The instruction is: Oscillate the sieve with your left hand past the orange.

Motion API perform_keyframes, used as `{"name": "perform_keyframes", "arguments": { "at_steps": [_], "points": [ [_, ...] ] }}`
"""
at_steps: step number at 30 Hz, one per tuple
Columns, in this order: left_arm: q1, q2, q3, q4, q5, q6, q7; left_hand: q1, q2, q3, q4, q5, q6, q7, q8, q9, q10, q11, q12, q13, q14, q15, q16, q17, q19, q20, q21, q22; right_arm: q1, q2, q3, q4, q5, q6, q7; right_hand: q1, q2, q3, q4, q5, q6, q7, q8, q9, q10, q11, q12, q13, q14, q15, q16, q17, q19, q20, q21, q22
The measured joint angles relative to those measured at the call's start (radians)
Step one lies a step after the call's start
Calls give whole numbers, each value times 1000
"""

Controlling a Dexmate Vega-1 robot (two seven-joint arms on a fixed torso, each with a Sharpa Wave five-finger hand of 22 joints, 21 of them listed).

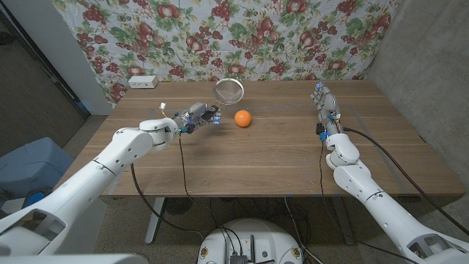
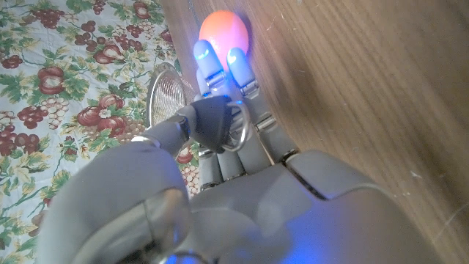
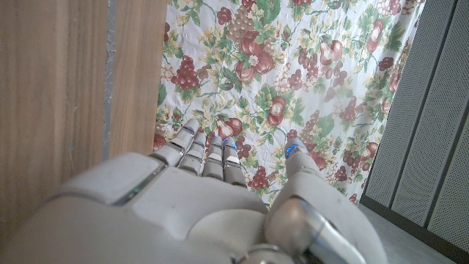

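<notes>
So my left hand (image 1: 196, 116) is out over the middle of the wooden table (image 1: 264, 158), fingers wrapped around the handle of the sieve (image 1: 229, 90). In the left wrist view you can see the wire loop end of the handle sitting in my grip with the thumb across it, and a couple of fingertips (image 2: 207, 62) poking out straight with their blue lights on. The mesh bowl sticks out past my hand toward the back of the table; it looks lifted and tilted, but I honestly can't tell if it clears the wood.

The orange (image 1: 242, 117) is on the table just beside my left fingertips, on the side toward my right arm. It's a bit nearer me than the sieve's bowl, and my fingers don't touch it.

My right hand (image 1: 325, 103) is well apart from all that, near the right side of the table, holding nothing, fingers stretched out and loosely apart.

Further back there's a white power strip (image 1: 142, 81) near the left rear corner, and behind the table hangs a floral fruit-print cloth (image 1: 242, 33).
</notes>
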Motion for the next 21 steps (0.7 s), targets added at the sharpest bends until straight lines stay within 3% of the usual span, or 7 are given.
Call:
{"name": "perform_keyframes", "arguments": {
  "at_steps": [7, 12, 13, 21],
  "points": [
    [-4, 4, 6, 3, -4, 3, -11, 4, -4, 0, 0, -1, 0, 0, -10, 0, -1, -1, -4, -5, 4, -3, 0, -5, 0, 0, 0, 0, -3, -1, 2, 0, 2, 0, 0, 0, 0, 0, 0, 0, 4, 4, 0, 0, 0, 0, 0, 0, 0, 0, 0, 0, 0, 0, -7, 0],
    [2, 4, 8, 10, -3, -2, -18, 5, -5, 2, 2, -4, 1, 1, -12, 2, -15, -15, -15, -5, 4, -3, -7, -5, -15, 4, 4, 0, -7, -1, 4, -2, 3, 2, 0, 0, 0, 0, 0, 0, 4, 4, 0, 0, 0, 0, 0, 0, 0, 0, 0, 0, 0, 0, -7, 0],
    [4, 4, 9, 11, 10, -44, -41, 5, -5, 2, 2, -4, 2, 1, -13, 5, -18, -19, -15, -5, 4, -3, -7, -5, -16, 5, 4, 0, -8, -1, 4, -3, 4, 3, 1, 0, 0, 0, 0, 0, 4, 4, 0, 0, 0, 0, 0, 0, 0, 0, 0, 0, 0, 0, -7, 0],
    [24, -2, 15, 25, 42, -119, -75, 5, -5, -13, 17, -2, 11, -9, -7, 23, -33, -44, -31, -9, 4, -3, -23, -7, -40, 7, 4, -3, -13, -3, 6, -8, 4, 7, 0, 0, 0, 3, -3, 0, 4, 4, 0, 0, 0, 0, 0, 0, 0, 0, 0, -5, 13, -2, -11, 0]
  ]
}}
